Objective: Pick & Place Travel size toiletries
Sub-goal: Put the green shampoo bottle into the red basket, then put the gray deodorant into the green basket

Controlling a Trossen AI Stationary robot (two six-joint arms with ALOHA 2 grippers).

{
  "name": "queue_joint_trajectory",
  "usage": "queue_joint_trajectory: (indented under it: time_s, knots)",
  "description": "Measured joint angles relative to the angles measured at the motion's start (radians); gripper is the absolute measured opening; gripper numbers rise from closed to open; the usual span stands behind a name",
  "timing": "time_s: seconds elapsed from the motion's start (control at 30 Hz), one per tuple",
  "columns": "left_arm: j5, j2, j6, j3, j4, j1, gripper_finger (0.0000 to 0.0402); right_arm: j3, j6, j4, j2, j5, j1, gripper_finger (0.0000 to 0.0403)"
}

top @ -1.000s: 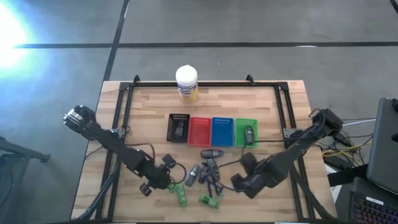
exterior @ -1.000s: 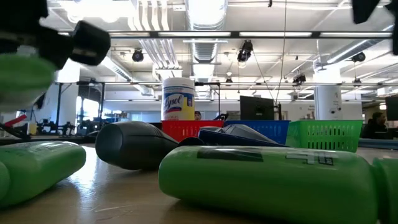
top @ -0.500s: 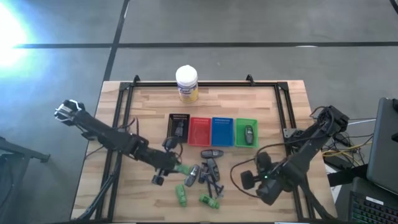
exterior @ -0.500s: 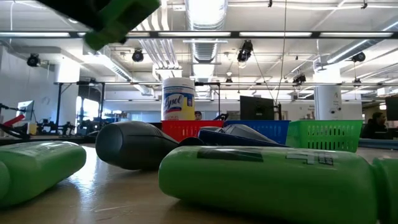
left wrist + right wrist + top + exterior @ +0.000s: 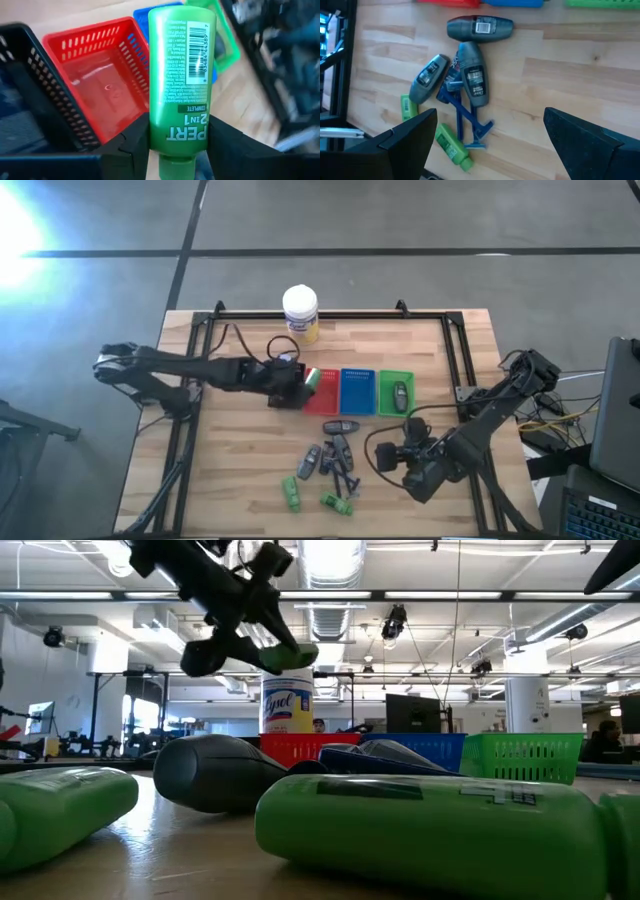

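Swung up from the near edge of the table, the left gripper (image 5: 297, 383) now hangs over the row of trays, clenched on a green bottle (image 5: 181, 80) whose cap sits down between the fingers (image 5: 130, 142). From its wrist view the bottle hovers above the red tray (image 5: 97, 75), with the black tray (image 5: 30, 90) to one side and the blue tray (image 5: 165, 7) and green tray (image 5: 220, 30) beyond. From above, a grey container (image 5: 400, 393) already lies in the green tray, and a dark item sits in the black one. A white-lidded jar (image 5: 300, 314) stands at the far edge behind the trays. The right gripper (image 5: 385, 461) has pulled back to the right of the pile, its fingers spread wide and holding nothing. Left on the wood between the arms are three grey containers (image 5: 472, 77), blue razors (image 5: 465, 120) crossed under them, and two more green bottles (image 5: 451, 146) nearest the front edge.
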Motion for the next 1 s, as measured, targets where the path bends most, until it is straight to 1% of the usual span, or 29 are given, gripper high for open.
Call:
queue_joint_trajectory:
  time_s: [0.13,0.3,0.4,0.57,0.77,0.83,0.93,1.0]
  knots:
    - [-0.003,0.081,-0.126,0.015,0.012,0.016,0.0157,-0.004,-0.001,-0.006,0.001,0.000,0.000,0.0363]
    - [-0.011,0.197,-0.272,0.037,0.014,0.003,0.0157,-0.010,-0.005,-0.025,0.001,0.000,0.000,0.0364]
    - [-0.024,0.253,-0.313,0.067,0.006,0.003,0.0177,-0.010,-0.019,-0.027,0.001,0.000,0.000,0.0363]
    - [-0.042,0.287,-0.259,0.131,0.015,0.003,0.0223,-0.010,-0.028,-0.027,0.001,-0.001,0.000,0.0363]
    - [-0.071,0.270,-0.195,0.164,-0.033,0.002,0.0256,-0.012,-0.046,-0.028,0.001,-0.001,0.000,0.0363]
    - [-0.040,0.249,-0.122,0.164,-0.042,0.000,0.0262,-0.012,-0.054,-0.028,0.001,-0.002,0.000,0.0363]
    - [0.063,0.199,0.067,0.164,-0.094,-0.032,0.0264,-0.012,-0.074,-0.027,0.001,-0.008,0.000,0.0363]
    - [0.121,0.172,0.155,0.166,-0.194,-0.074,0.0264,-0.012,-0.081,-0.028,0.001,-0.021,0.000,0.0363]
